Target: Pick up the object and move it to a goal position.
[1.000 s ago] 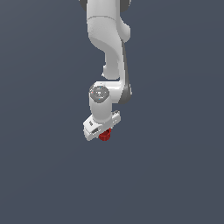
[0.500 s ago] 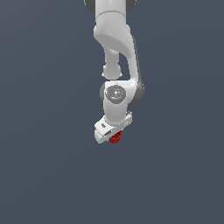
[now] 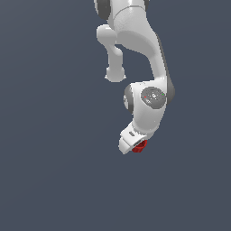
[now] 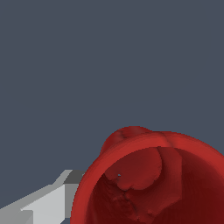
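Observation:
The object (image 3: 140,146) is a small red hollow cup that peeks out under the white hand of my arm, a little right of centre in the exterior view. My gripper (image 3: 136,147) is shut on it and carries it off any surface. In the wrist view the red cup (image 4: 153,179) fills the near corner, its open hollow turned toward the camera. One grey-white finger (image 4: 48,201) shows beside its rim. The other finger is hidden behind the cup.
Only a flat dark blue-grey background surrounds the arm in both views. The white arm links (image 3: 135,40) reach down from the upper edge of the exterior view.
My arm has swung toward the exterior view's right and a little lower, carrying the red cup along. The grip on the cup has stayed the same.

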Motion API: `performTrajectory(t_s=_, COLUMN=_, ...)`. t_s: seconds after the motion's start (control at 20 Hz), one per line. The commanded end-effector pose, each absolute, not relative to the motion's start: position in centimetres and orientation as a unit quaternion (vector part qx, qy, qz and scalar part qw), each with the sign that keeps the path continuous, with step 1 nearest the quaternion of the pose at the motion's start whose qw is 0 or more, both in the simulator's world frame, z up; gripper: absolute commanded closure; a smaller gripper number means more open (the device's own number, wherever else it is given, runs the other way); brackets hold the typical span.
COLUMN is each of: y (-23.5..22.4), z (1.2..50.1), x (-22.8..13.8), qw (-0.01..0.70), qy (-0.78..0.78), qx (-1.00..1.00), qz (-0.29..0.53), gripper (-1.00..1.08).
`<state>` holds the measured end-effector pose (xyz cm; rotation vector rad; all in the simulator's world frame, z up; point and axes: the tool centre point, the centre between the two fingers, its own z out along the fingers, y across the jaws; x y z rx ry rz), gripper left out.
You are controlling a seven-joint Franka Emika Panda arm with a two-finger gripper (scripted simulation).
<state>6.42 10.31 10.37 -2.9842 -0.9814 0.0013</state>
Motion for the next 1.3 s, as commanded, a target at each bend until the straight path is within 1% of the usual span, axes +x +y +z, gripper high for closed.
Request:
performTrajectory(t_s=0.0, y=12.4, z=11.3, x=7.4, qw=0.0, qy=-0.312, qx=-0.95, qz=0.0, gripper=1.08)
performTrajectory(t_s=0.3, y=16.5, z=12.8, x=9.3, qw=0.0, qy=-0.312, qx=-0.95, qz=0.0, gripper=1.08)
performTrajectory(t_s=0.55, y=18.8, z=13.7, x=10.5, qw=0.0, qy=-0.312, qx=-0.95, qz=0.0, gripper=1.08)
performTrajectory(t_s=0.9, y=20.5, z=14.3, x=11.4, qw=0.0, qy=-0.312, qx=-0.95, qz=0.0, gripper=1.08)
performTrajectory(t_s=1.25, y=21.0, z=14.5, x=11.7, qw=0.0, qy=-0.312, qx=-0.95, qz=0.0, gripper=1.08)
